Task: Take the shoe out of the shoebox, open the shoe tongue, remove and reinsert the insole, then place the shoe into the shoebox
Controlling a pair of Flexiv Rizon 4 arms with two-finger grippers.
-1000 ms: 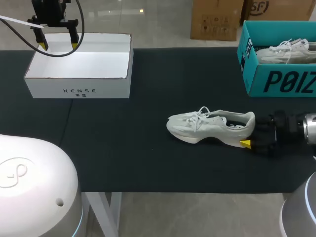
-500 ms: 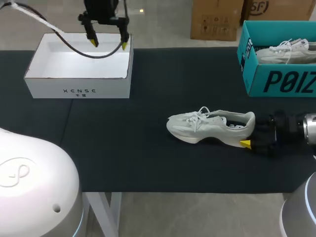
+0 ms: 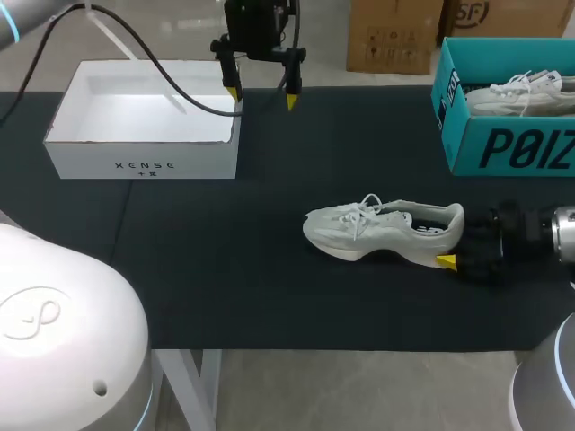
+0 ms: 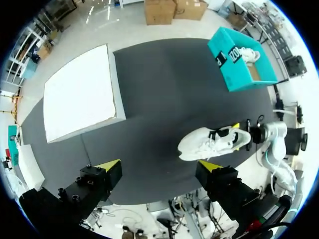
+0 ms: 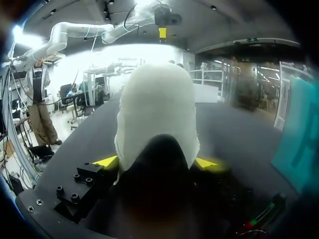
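table (image 3: 225,269): teal shoebox (image 3: 512,148) holds sneaker (image 3: 526,94); shoe (image 3: 382,229) outside

I work in what looks like a robotics lab. My left arm (image 3: 22,18) and right arm (image 3: 557,233) reach over a black-covered table (image 3: 225,287) on white legs. A loose cable (image 3: 171,85) trails above it, and a white box (image 3: 144,166) and a teal shoebox (image 3: 503,148) stand on it.

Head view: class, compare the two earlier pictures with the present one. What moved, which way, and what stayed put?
The left tool, open and empty, swept rightwards over the white box, from its far left corner to just past its right wall, above the table. Nothing was taken or released. The right tool kept hold of the white shoe by its heel; the shoe, white box and teal shoebox stayed put.
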